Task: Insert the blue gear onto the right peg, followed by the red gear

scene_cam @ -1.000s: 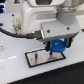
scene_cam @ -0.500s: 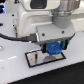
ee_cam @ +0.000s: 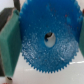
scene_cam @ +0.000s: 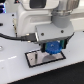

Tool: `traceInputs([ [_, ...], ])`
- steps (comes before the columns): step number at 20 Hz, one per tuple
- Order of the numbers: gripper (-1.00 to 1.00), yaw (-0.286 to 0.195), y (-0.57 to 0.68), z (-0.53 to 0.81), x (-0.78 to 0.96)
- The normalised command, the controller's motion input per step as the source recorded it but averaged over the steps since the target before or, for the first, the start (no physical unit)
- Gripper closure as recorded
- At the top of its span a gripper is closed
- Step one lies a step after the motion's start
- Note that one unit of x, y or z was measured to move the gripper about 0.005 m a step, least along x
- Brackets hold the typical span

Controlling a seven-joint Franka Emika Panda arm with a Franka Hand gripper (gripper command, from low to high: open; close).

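My gripper (scene_cam: 53, 49) is shut on the blue gear (scene_cam: 52, 49), a bright-blue toothed disc held just above the right part of the grey black-bordered plate (scene_cam: 36, 58). In the wrist view the blue gear (ee_cam: 48, 38) fills the picture, its centre hole showing, with teal finger pads (ee_cam: 10, 40) pressed against its rim on both sides. The right peg is hidden under the gear and hand. No red gear is in view.
The plate lies on a white table (scene_cam: 20, 72). The robot's white arm and light grey wrist block (scene_cam: 50, 32) hang over the plate's far side. A black cable (scene_cam: 12, 36) runs along the exterior view's left.
The hand has come down with the blue gear and shifted slightly toward the exterior view's left, closer to the plate.
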Motion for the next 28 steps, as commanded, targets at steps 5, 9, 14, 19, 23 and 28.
traceInputs([
  [5,1.00,0.000,0.00,-0.16,0.23],
  [9,1.00,0.000,0.00,-0.27,0.16],
  [14,1.00,0.000,0.01,-0.16,0.10],
  [19,-1.00,0.000,0.05,0.06,-0.01],
  [23,-1.00,0.000,0.12,0.41,-0.15],
  [28,-1.00,0.000,0.10,0.47,-0.24],
])
